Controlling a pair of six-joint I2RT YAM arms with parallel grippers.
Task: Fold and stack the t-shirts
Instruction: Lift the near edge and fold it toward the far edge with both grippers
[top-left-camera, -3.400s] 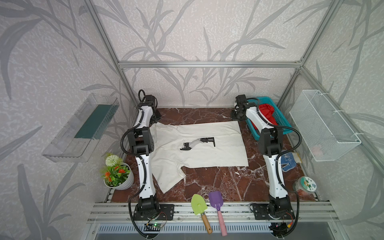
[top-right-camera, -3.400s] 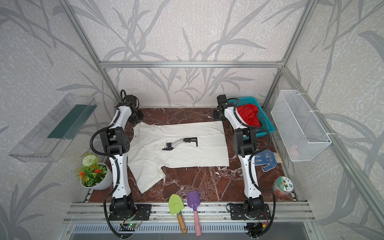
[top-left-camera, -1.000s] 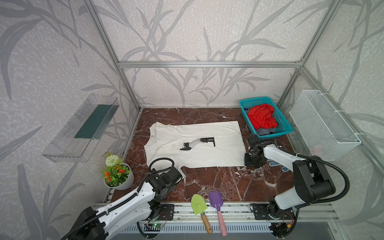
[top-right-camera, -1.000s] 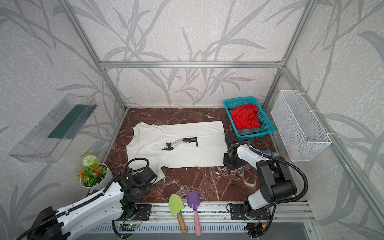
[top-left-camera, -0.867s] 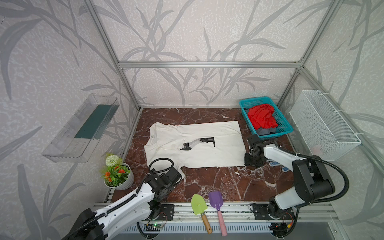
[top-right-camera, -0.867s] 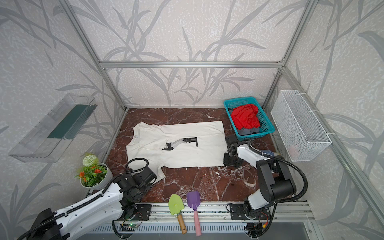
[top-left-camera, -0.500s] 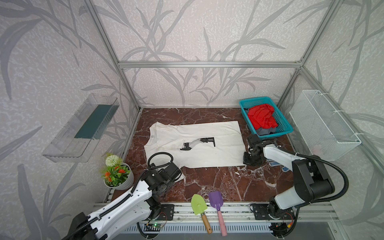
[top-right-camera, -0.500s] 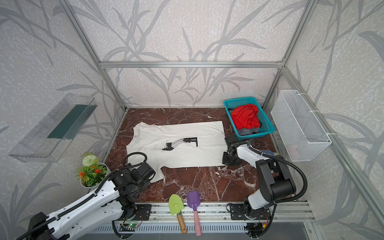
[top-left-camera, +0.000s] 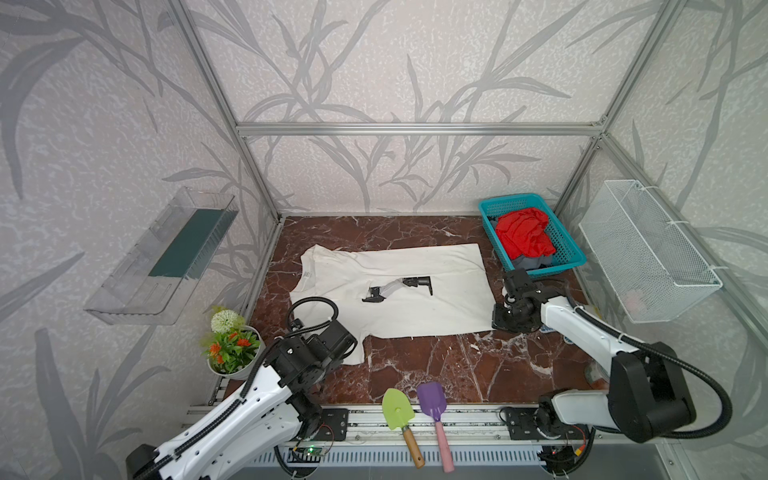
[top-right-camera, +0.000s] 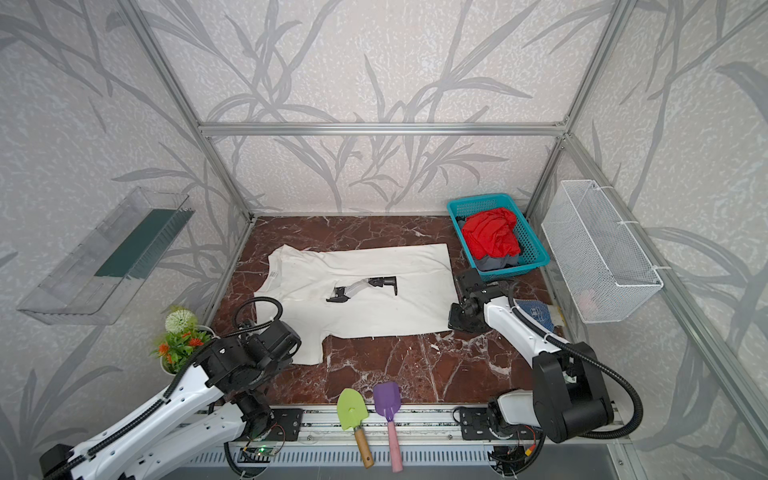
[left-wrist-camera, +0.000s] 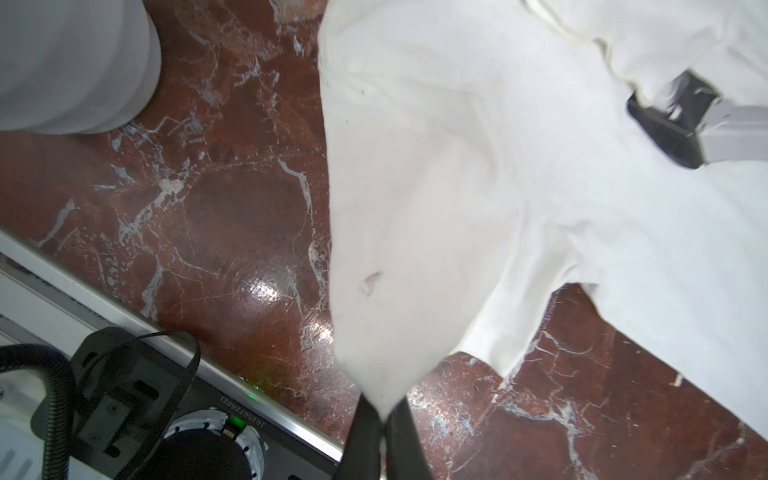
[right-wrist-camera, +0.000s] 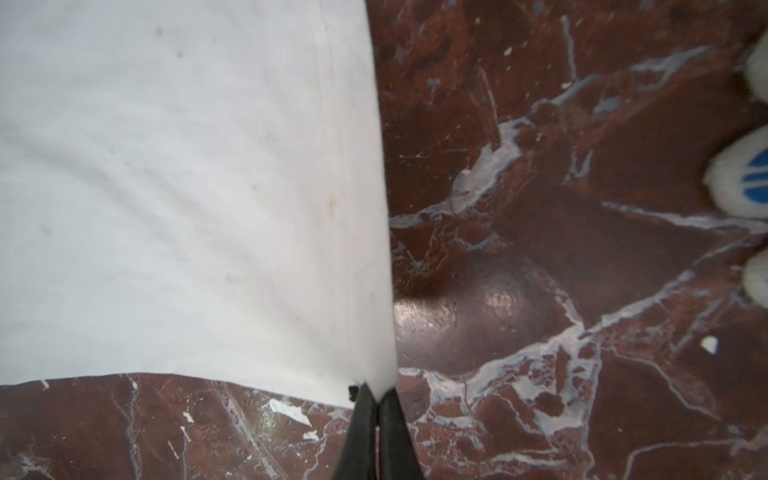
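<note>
the left jaws are pressed together on the tip of the near sleeve (left-wrist-camera: 382, 353) of the cream-white t-shirt (top-left-camera: 436, 311), and in the left wrist view the cloth tents up from the tabletop (top-left-camera: 415, 361) toward them. the right jaws are likewise pinched shut on the shirt's near hem corner (right-wrist-camera: 368, 374), on the side nearest the blue-and-white glove (top-right-camera: 536, 311) (no part of this job). the shirt lies spread flat and print up in the middle of the tabletop, with its collar toward the left arm's side. the red t-shirt (top-left-camera: 523, 237) and the dark grey t-shirt (top-left-camera: 530, 262) sit bundled and unfolded in the teal basket (top-left-camera: 571, 259) at the far right corner.

the step in hand looks like the first fold of the cream shirt, since both ends of its near edge are gripped. the next move probably calls for both arms to rise together, keep that edge taut between them, carry it over toward the far edge and lay it down evenly. an uneven lift would likely skew the crease, and the loose sleeve may drag behind the hem. nothing is stacked yet.
</note>
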